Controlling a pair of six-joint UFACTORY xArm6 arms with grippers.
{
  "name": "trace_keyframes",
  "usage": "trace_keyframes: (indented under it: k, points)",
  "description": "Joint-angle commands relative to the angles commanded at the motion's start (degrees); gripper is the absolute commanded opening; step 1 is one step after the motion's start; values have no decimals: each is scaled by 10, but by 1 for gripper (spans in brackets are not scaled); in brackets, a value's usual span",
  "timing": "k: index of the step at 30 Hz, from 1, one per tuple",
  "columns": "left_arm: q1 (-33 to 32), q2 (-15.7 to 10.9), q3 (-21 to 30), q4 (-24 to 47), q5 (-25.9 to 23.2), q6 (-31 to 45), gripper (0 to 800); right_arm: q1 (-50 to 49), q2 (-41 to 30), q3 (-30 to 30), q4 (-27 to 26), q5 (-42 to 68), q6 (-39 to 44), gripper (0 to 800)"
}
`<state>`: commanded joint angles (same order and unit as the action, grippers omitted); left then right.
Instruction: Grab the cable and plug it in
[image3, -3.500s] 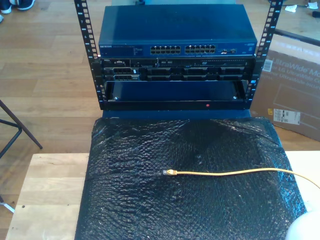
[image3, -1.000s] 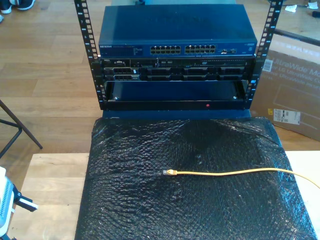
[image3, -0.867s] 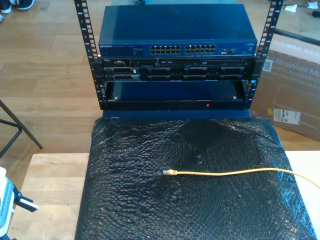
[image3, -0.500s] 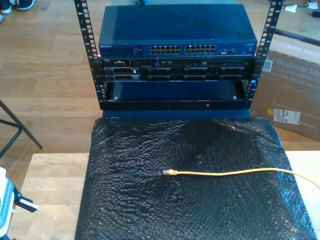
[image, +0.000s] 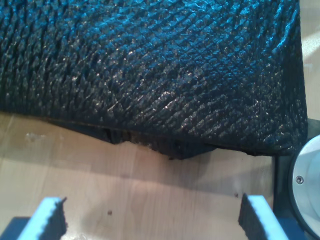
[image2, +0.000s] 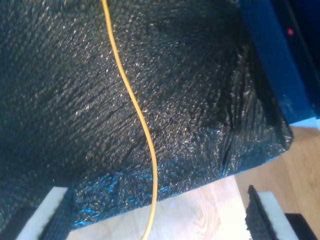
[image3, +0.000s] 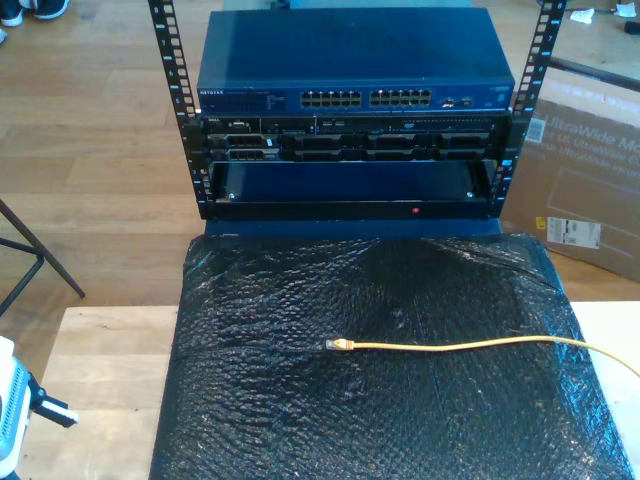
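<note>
The yellow-orange cable lies on the black bubble-wrap mat. Its small plug points toward the exterior view's left, and the cable runs off at that view's right. In the second wrist view the cable crosses the mat and passes onto the wood, in line with the gap of my second gripper, which is open with nothing held. My first gripper is also open, over bare wood beside the mat's edge. A white part of an arm shows at the exterior view's lower left.
A rack behind the mat holds a blue network switch with rows of ports, other units and an open bay. A cardboard box stands at the exterior view's right. The wooden table flanks the mat. A round metal part sits near my first gripper.
A white blur at the exterior view's lower right has left. A white arm part came in at the lower left. The cable has not moved.
</note>
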<state>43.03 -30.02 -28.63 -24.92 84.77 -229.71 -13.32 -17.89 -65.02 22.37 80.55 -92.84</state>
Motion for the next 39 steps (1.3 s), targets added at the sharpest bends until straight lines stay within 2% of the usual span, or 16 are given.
trace_keyframes:
  k: [13,21,28,32,35,39]
  points:
    - [0,1,0,1,0,-1,800,214,48,11,-160,-75,137,790]
    - [-1,11,0,1,0,-1,800,313,63,47,-261,-113,304,787]
    - [-1,11,0,1,0,-2,800,384,117,48,-270,-126,375,781]
    - [-1,11,0,1,0,-2,800,418,147,49,-292,-176,426,780]
    - [-1,11,0,1,0,-2,800,426,172,47,-314,-198,452,779]
    - [-1,11,0,1,1,-2,800,436,212,40,-316,-215,489,779]
